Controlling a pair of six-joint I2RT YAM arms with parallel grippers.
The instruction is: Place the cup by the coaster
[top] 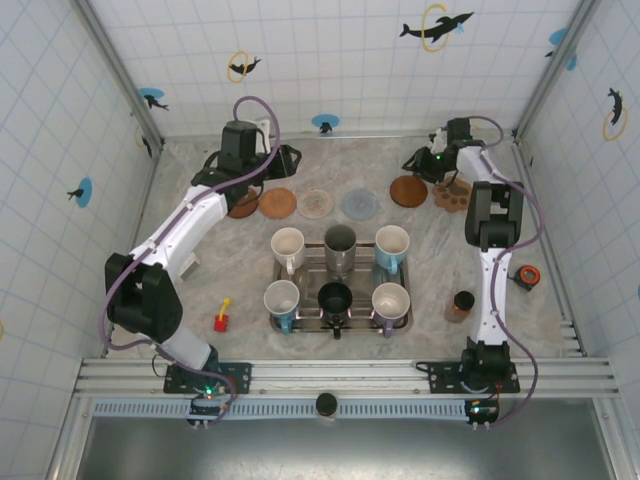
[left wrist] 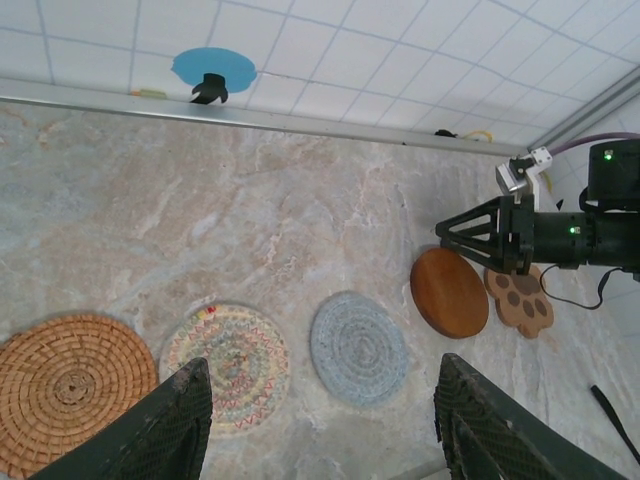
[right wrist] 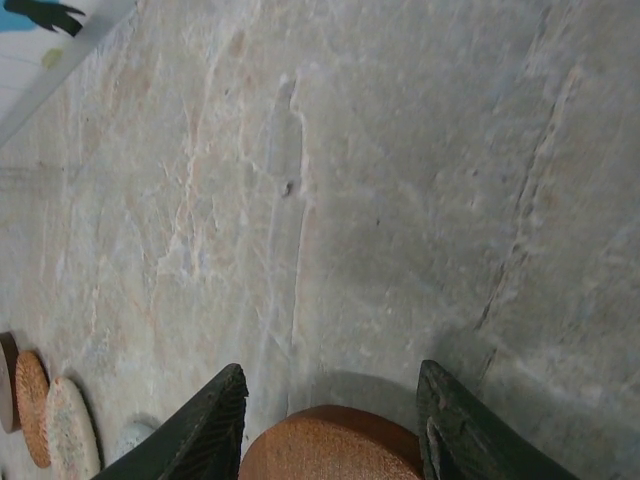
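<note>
The left gripper (left wrist: pixel 325 365) holds its dark fingers apart on nothing; just beyond its tips lie a round blue-grey woven coaster (left wrist: pixel 358 347), a round multicoloured braided coaster (left wrist: pixel 226 355) and a round brown rattan coaster (left wrist: pixel 65 385). The right gripper (right wrist: pixel 332 368), jaws apart too, hangs over a smooth round red-brown wooden coaster (right wrist: pixel 330 445), a cork paw-shaped coaster (left wrist: pixel 520 300) beside it. Nearer the arm bases than both grippers, four pale ceramic mugs (top: pixel 288 243), a steel tumbler (top: pixel 340 245) and a black cup (top: pixel 335 297) stand upright in a metal tray (top: pixel 358 320).

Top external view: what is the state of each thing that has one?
Six cups, upright in the tray.
Left tool, open and empty.
Right tool, fingers astride the wooden coaster, grip unclear.
Other coasters, lying flat.
</note>
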